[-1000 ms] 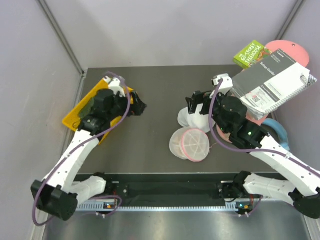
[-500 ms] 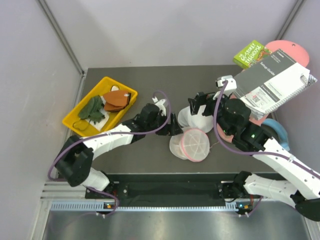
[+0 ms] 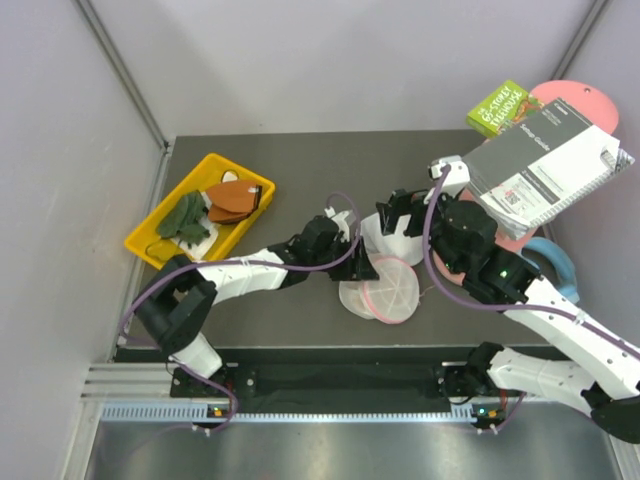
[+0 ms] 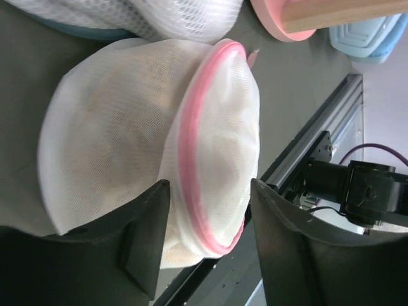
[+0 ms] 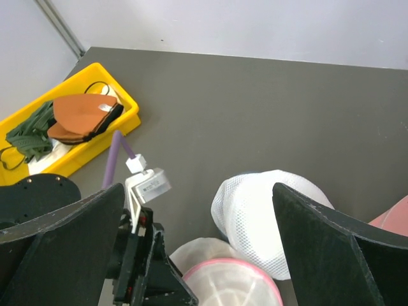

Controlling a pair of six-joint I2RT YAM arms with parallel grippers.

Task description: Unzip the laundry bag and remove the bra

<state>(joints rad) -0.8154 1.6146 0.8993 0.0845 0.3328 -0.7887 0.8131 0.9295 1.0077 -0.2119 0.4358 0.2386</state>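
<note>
Dark grey counter [image 3: 300, 170], pale walls [image 3: 350, 60], green book [image 3: 503, 107] reading "Storey Treehouse" far right, and mid-counter my left hand [image 4: 207, 236] is half-parted astride the laundry bag [image 4: 127, 146], right hand [image 5: 197, 210] wide above.

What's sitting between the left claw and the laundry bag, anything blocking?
Nothing visible. In the left wrist view the fingers of the left claw flank the laundry bag at its pink-rimmed edge, with mesh directly between them. Whether they pinch it yet is unclear. The plain white dome lies beyond the bag, out of the path.
</note>
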